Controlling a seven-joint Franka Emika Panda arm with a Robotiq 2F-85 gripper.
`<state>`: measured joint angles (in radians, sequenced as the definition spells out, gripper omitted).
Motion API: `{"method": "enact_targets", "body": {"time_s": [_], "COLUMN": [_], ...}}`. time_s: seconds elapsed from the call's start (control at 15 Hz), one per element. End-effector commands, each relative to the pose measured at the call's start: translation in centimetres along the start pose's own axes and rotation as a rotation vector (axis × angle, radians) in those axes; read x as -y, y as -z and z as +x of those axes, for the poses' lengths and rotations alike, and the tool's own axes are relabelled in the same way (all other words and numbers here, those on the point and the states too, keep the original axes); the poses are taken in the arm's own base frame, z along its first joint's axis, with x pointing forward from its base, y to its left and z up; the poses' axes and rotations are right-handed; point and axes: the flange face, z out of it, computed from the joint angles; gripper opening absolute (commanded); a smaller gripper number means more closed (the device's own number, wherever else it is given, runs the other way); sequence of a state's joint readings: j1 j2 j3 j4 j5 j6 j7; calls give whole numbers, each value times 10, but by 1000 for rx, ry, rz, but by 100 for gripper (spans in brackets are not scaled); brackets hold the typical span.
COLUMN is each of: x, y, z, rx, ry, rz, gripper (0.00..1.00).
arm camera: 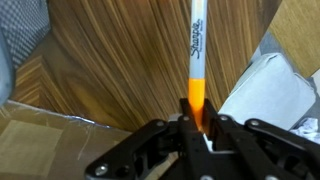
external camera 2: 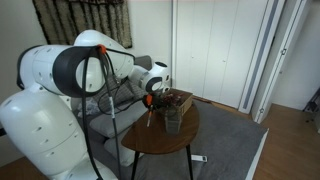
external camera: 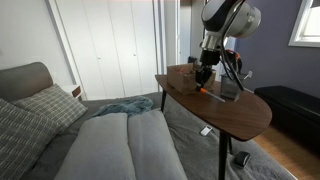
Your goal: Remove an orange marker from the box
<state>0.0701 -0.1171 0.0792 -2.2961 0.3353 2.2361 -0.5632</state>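
My gripper [arm camera: 197, 125] is shut on the orange marker [arm camera: 197, 95], a thin stick with an orange lower part and a white printed end pointing away over the wooden table. In both exterior views the gripper [external camera: 205, 78] [external camera 2: 150, 103] hangs above the round table beside the box. The marker shows as an orange spot below the fingers [external camera: 206, 91] [external camera 2: 147, 100]. The brown box [external camera: 181, 76] [external camera 2: 181, 100] sits on the table; one cardboard corner shows in the wrist view [arm camera: 40, 145], to the left of the marker.
A grey see-through container [external camera: 230, 88] [external camera 2: 172, 121] stands on the round wooden table [external camera: 240, 112] next to the gripper; it shows at top left in the wrist view [arm camera: 262, 92]. A grey sofa [external camera: 110, 145] with cushions is beside the table. White closet doors stand behind.
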Motion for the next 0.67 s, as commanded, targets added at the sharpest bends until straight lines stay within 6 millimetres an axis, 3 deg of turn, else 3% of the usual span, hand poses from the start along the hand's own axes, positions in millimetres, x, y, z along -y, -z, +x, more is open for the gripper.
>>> {"method": "enact_targets", "body": {"time_s": [0.0,0.07,0.13,0.2,0.4,0.6], "x": [10,10,9,9,12,23], "y": [1,0,-1,1,20,56], "z": [-14,-15,-16,-18,-22,-24], "rx": [8,13,14,17,7,-16], "ry": [-70,-75,-84,-90,-80,-36], "rz": [-44,-47,-51,-60,-99,-157], "gripper": [4,13,40,40,60,80]}}
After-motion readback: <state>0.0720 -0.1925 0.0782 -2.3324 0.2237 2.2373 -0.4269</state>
